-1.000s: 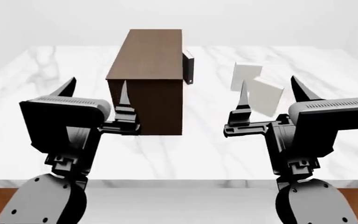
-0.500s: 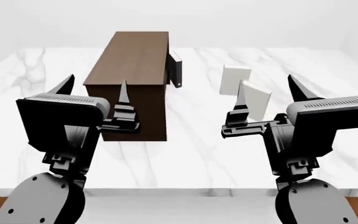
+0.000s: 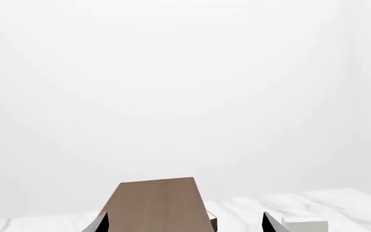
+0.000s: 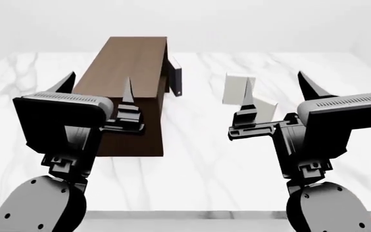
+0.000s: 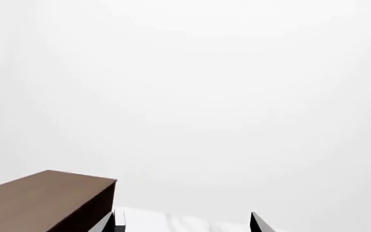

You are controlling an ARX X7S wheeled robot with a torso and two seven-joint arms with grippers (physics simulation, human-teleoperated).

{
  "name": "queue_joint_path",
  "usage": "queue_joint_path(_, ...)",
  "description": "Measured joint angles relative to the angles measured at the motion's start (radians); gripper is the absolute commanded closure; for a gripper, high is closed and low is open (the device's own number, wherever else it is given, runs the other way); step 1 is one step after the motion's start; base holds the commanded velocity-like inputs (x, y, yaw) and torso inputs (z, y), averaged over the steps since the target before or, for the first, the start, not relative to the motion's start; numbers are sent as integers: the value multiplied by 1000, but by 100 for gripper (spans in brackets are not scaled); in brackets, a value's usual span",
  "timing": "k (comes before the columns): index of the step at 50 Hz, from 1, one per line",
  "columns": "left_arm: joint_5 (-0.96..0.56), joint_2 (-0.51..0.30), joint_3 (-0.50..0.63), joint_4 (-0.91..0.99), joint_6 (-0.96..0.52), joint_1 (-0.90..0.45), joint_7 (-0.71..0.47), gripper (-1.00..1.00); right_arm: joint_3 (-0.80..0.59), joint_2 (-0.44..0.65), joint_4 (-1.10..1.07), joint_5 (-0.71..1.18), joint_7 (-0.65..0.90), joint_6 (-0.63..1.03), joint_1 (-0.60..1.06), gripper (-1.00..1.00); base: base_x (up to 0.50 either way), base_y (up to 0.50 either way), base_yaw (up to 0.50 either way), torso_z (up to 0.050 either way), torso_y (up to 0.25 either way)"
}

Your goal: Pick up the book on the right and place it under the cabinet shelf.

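The cabinet point(image 4: 131, 92), a long dark brown wooden box, stands on the white marble table point(image 4: 198, 159), with a thin dark door panel point(image 4: 175, 77) hanging ajar off its right side. To the right of the cabinet, well apart from it, two white books stand upright: a boxier block point(image 4: 237, 89) farther back, and nearer, just beside it, the thin flat book point(image 4: 263, 110), partly hidden behind the right gripper point(image 4: 279, 94). That gripper hangs above the table with its two pointed fingers spread wide, holding nothing. The left gripper point(image 4: 95, 89) hovers in front of the cabinet's near end, its fingers likewise spread apart and empty. Both wrist views show mostly blank white wall beyond the cabinet top.
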Motion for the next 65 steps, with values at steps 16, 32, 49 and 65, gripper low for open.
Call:
queue_joint_path(16, -17, -12, -3, 29, -31, -23, -13, -100, -12, 12, -22, 17, 1, 35, 32, -100, 245, 0, 0, 0, 0)
queue_joint_path(32, -28, -24, -8, 41, -41, -34, -24, -100, -12, 21, -39, 35, 2, 60, 57, -100, 242, 0, 0, 0, 0)
queue_joint_path(49, -37, -32, -9, 42, -40, -38, -34, -100, -7, 28, -41, 50, 6, 51, 57, -100, 244, 0, 0, 0, 1)
queue_joint_path(65, -54, -37, -11, 55, -60, -57, -45, -100, -6, 34, -51, 64, 13, 58, 61, -100, 239, 0, 0, 0, 1)
